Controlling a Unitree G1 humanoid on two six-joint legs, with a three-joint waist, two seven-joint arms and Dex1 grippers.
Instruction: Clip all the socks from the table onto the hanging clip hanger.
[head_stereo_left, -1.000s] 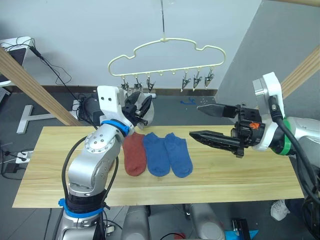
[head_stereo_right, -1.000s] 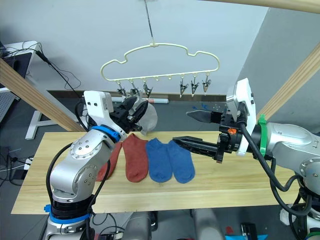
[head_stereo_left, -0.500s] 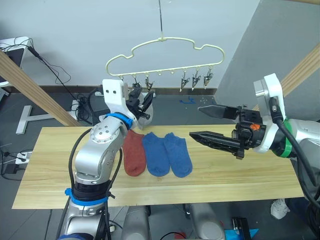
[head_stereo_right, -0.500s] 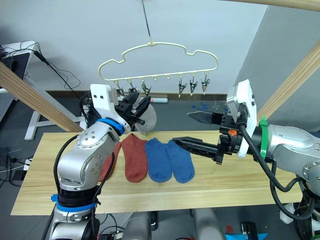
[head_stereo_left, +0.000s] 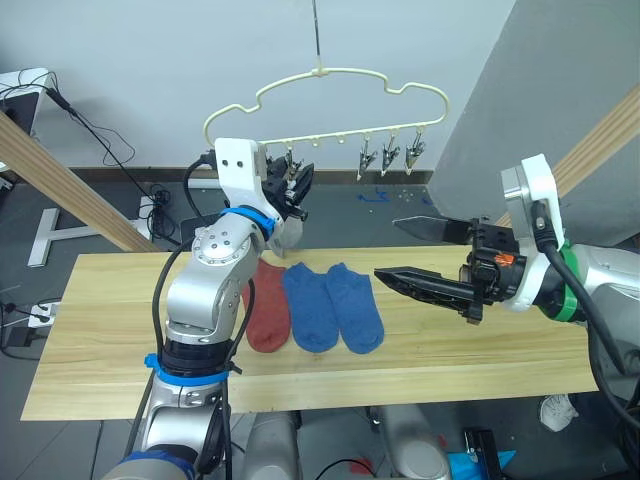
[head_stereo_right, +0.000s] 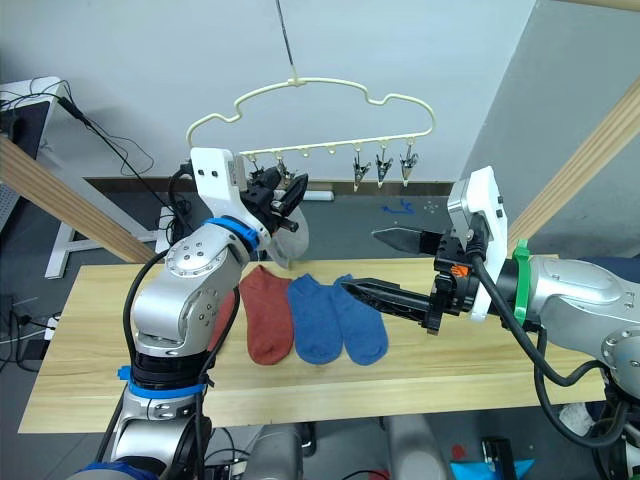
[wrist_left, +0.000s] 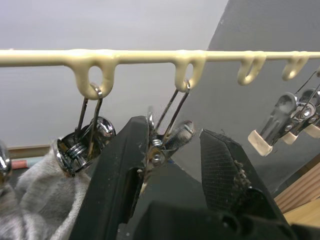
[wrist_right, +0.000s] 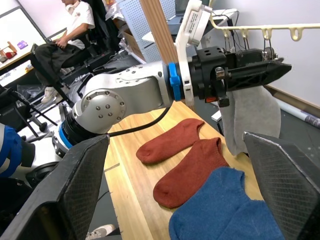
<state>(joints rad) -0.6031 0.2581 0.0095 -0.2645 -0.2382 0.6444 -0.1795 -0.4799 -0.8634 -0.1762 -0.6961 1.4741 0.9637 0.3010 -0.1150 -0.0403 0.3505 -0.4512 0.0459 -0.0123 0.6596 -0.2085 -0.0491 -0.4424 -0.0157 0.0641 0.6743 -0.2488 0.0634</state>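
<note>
A cream clip hanger (head_stereo_left: 325, 75) hangs above the table (head_stereo_left: 100, 320), with metal clips (head_stereo_left: 390, 155) along its bar. My left gripper (head_stereo_left: 295, 185) is raised to the left clips, open, with one clip (wrist_left: 165, 140) between its fingers. A light grey sock (head_stereo_right: 290, 235) hangs just beside that gripper, at the neighbouring clip (wrist_left: 82, 147). Two rust-red socks (head_stereo_left: 268, 315) (head_stereo_right: 222, 320) and two blue socks (head_stereo_left: 308, 312) (head_stereo_left: 355, 310) lie side by side on the table. My right gripper (head_stereo_left: 386, 246) hovers open and empty to the right of the blue socks.
Slanted wooden beams stand at the left (head_stereo_left: 60, 175) and right (head_stereo_left: 600, 140) behind the table. A person sits on a chair (wrist_right: 75, 20) off beyond the table's left end. Cables and a desk leg (head_stereo_left: 45, 225) lie on the floor behind.
My left gripper has moved a little at about the same height, by the hanger's left clips. The right gripper has barely moved. The view has shifted slightly.
</note>
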